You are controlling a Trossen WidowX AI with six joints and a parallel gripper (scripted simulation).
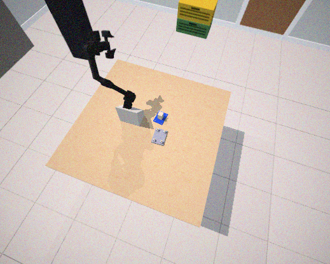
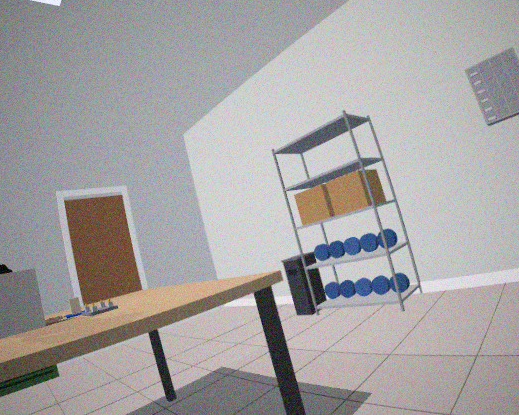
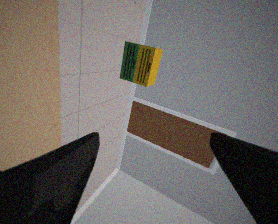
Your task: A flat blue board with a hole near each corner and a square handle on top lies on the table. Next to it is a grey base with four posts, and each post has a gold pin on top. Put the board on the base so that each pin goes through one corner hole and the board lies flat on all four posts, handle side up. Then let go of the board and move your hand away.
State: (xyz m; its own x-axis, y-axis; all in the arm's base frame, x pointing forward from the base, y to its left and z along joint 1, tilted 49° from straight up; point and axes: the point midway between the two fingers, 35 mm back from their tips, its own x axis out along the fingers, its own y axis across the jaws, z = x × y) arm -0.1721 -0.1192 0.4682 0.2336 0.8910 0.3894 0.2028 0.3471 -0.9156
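One counter (image 1: pixel 185 172) (image 2: pixel 182 303) carries one blue board (image 1: pixel 158 121) (image 2: pixel 73 316) with one pale square handle (image 1: pixel 161 115) (image 2: pixel 75 305) standing up on it. One grey base (image 1: pixel 159 137) (image 2: pixel 100 311) lies near the board, off to its side, with four posts, one near each corner. The board is flat on the counter, not on the posts. The two fingers (image 1: pixel 109 44) are spread nearly as wide as they go, holding and touching nothing, well apart from board and base. Beyond are two stacked crates (image 1: pixel 196 14) (image 3: pixel 141 64), one yellow, one green.
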